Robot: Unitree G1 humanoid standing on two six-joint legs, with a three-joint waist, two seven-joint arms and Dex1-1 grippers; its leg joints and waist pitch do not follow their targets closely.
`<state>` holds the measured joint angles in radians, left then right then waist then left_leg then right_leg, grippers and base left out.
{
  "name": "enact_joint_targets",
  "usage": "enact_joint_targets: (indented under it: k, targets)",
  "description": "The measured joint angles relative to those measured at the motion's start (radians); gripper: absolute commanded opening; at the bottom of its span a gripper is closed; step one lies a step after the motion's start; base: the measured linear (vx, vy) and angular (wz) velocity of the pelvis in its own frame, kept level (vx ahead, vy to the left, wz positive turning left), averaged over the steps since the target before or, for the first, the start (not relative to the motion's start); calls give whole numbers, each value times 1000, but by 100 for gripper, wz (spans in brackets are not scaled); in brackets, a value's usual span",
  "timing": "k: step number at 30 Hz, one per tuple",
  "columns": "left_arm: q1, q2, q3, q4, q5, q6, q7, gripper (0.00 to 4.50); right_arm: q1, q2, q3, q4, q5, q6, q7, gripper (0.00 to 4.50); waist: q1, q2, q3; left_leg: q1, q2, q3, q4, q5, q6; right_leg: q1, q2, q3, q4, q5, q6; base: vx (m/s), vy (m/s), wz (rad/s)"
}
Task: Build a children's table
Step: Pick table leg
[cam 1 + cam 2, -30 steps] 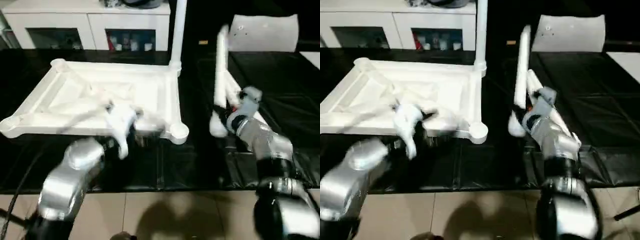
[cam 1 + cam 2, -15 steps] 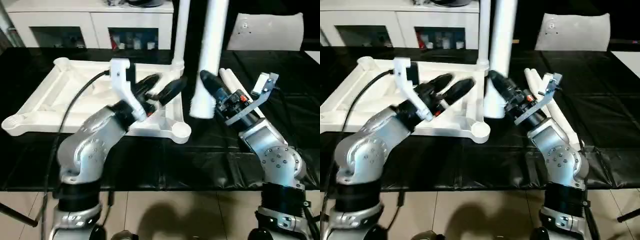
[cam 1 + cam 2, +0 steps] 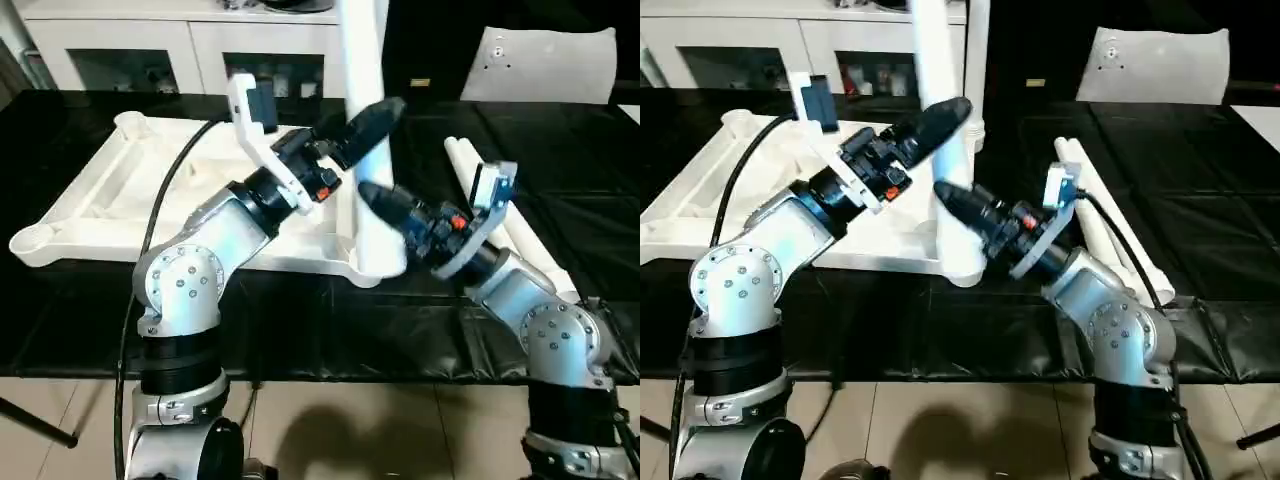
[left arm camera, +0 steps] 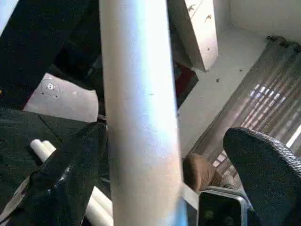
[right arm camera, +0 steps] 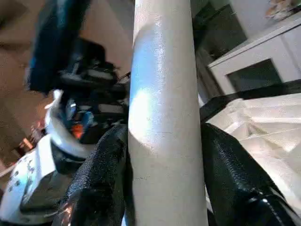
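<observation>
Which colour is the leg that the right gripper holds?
White; the leg shows best in the right wrist view.

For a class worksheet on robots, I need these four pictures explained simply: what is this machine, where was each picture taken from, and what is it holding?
This is a humanoid robot with two silver arms. Two pictures look down from its head; two look along each wrist's black fingers. On the black-covered surface lies an upturned white plastic square tabletop with ribbed underside; one leg already stands in its far corner. The right gripper is clamped on a long round white plastic leg, held upright over the near corner. The left gripper has a finger on each side of that leg, one not touching. Spare legs lie to the right.
</observation>
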<state>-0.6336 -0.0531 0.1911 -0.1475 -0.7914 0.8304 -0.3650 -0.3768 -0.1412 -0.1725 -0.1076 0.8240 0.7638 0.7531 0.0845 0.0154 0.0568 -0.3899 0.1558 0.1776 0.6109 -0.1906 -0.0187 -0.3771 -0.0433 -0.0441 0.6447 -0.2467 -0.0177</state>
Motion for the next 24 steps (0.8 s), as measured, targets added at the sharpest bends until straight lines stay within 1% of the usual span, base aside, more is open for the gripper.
enact_joint_targets:
  k: [1, 3, 9, 12, 14, 17, 18, 21, 24]
  targets:
    - [0, 0, -1, 2, 0, 0, 0, 414, 0, 0, 6, 0, 0, 0, 0, 187, 1, 0, 0, 0, 0, 0, 0, 0, 0, 0, 0, 0, 0, 0, 0, 0, 0, 0]
    - [0, 1, -1, 4, 0, 0, 3, 414, 0, -5, 23, 0, -5, -1, 0, 187, 3, 0, 0, 0, 0, 0, 0, 0, 0, 0, 0, 0, 0, 0, 0, 0, 0, 0]
    - [4, 14, -2, 4, 1, -3, 10, 414, 0, -22, 64, -1, -56, -28, -5, 187, 4, 0, 0, 0, 0, 0, 0, 0, 0, 0, 0, 0, 0, 0, 0, 0, 0, 0]
    - [27, 27, -7, 2, 4, -9, 8, 414, 0, -32, 103, -1, -121, -77, -16, 187, 3, 0, 0, 0, 0, 0, 0, 0, 0, 0, 0, 0, 0, 0, 0, 0, 0, 0]
    - [47, 47, -26, -3, 14, -14, -4, 414, 0, -35, 113, -1, -148, -95, -25, 187, 3, 0, 0, -1, 0, 0, 0, 0, 0, -1, 0, 0, 0, 0, 0, 0, 0, 0]
    - [81, 118, -90, -22, 75, -75, -87, 414, 0, -48, 143, -2, -169, -116, -19, 187, 2, -1, 0, -1, 0, 0, 0, 0, 0, -1, 0, 0, 0, 0, 1, 0, 0, 0]
    - [86, 132, -101, -24, 91, -90, -108, 414, 0, -51, 146, -2, -171, -119, -15, 187, 2, -1, 0, -1, 0, 0, 0, 0, 0, -1, 0, 0, 0, 0, 1, 0, 0, 0]
    - [93, 150, -120, -25, 121, -123, -146, 414, 0, -54, 155, -3, -180, -131, -10, 187, 5, -1, 0, -1, 0, 0, 0, 0, 0, -1, 0, 0, 0, 0, 1, 0, 0, 0]
    - [95, 163, -128, -25, 123, -146, -179, 414, 1, -60, 169, -4, -194, -149, 0, 187, 4, -2, 0, -1, 0, 0, 0, 0, 0, -1, 0, 0, 0, 1, 1, 0, 0, 0]
